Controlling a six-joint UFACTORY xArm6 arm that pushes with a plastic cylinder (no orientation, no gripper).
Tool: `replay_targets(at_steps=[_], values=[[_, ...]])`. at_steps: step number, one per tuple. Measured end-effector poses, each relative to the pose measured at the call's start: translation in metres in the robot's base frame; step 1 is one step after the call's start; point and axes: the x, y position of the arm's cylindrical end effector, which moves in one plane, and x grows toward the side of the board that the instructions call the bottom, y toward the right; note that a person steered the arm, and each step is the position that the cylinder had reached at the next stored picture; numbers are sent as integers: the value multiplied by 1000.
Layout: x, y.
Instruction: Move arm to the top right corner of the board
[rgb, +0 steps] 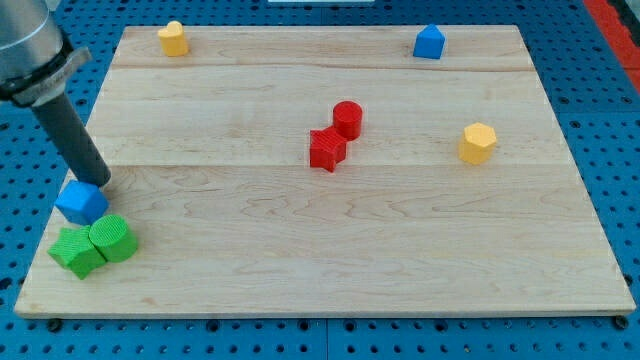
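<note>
Camera view of a pale wooden board (330, 230), made of planks with visible grain, lying on a blue perforated worktop (20, 250). The arm enters from the view's top left as a grey cylindrical housing (25, 45) that carries a straight dark rod (70, 135). The arm bears no pincer, so no open or closed state applies; the rod ends in the tip (98, 185), which stands near the board's left edge in the lower half of the view. The tip is just beside, and apparently touching, the upper side of a blue cube-like block (81, 202).

Directly below the blue cube-like block, at the board's bottom left corner, lie two green blocks pressed together: a green star-like block (76, 251) to the view's left and a green cylindrical block (112, 239) to its right.

Near the board's middle, a red cylindrical block (347, 119) touches a red star-like block (327, 149) placed below and slightly left of it. A yellow hexagonal block (478, 143) rests well apart to the view's right of the red pair.

Along the board's top edge, a yellow rounded block (173, 38) sits near the top left corner, and a blue house-shaped block (429, 42) sits toward the top right. The board's top right corner (515, 32), the task's target, lies just right of that blue house-shaped block and far across the board from the tip.
</note>
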Motion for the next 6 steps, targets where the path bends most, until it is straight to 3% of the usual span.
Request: replay_targets(at_steps=[1,2,3,5,6], values=[[6,5],[-68,53],[-141,169],[-194,434],[-235,517]])
